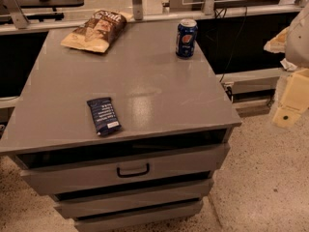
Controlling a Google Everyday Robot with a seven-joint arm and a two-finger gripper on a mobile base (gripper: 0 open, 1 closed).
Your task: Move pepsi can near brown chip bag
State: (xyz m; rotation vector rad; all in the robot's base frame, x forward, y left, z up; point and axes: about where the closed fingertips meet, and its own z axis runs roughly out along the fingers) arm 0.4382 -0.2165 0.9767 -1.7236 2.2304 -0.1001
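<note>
Pepsi can (186, 37) | well apart from tool (291, 100), seemingly at right edge | opening: cannot tell

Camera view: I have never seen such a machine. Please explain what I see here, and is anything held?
There is one picture, from the robot's single camera, looking down at a grey cabinet with drawers. The robot is a wheeled base with one arm. The pale parts at the right edge are its gripper, beside the cabinet, touching nothing on it. On top: a brown chip bag lying far left, a pepsi can standing far right, a flat dark blue wrapper near the front. None is held.
</note>
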